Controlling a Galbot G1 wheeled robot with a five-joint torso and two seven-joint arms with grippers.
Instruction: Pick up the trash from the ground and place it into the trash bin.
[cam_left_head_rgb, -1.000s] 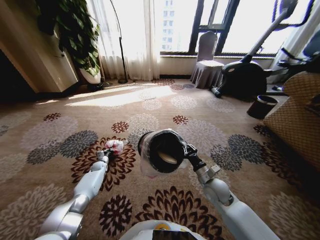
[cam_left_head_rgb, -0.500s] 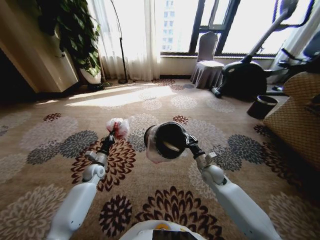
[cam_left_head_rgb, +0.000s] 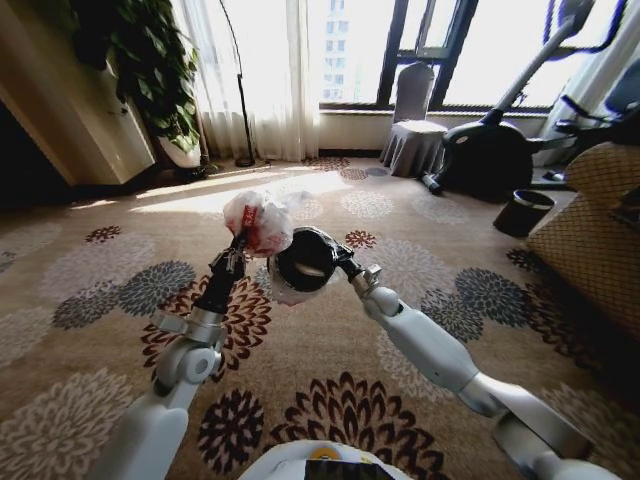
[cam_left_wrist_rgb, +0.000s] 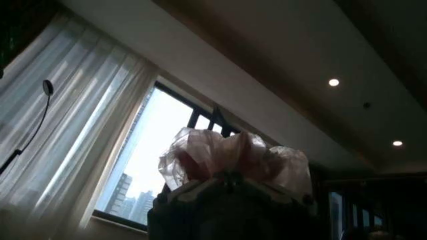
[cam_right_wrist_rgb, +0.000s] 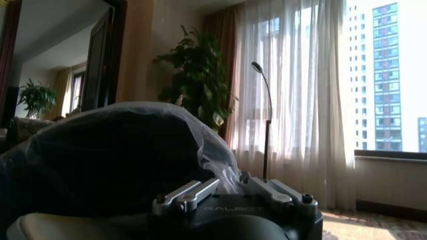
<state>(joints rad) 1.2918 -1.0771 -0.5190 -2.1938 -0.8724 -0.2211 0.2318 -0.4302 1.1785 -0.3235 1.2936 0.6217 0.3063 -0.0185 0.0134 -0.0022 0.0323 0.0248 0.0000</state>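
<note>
Since a second ago both arms have moved: your left gripper (cam_left_head_rgb: 240, 243) has carried the trash (cam_left_head_rgb: 258, 221) up from the floor, and your right gripper (cam_left_head_rgb: 340, 262) has swung the trash bin (cam_left_head_rgb: 303, 262) sideways to meet it. The crumpled red-and-white wad now sits just beside the bin's lined rim, above it and to its left, touching or nearly so.

To finish well, bring the wad squarely over the bin's mouth before you let go; the mouth tilts toward the camera, so I judge a release at the rim would likely spill back onto the carpet. Level the bin if you can.

Your left fingers are clamped on the wad; in the left wrist view it bulges above them. Your right fingers pinch the bin's rim and liner.
</note>
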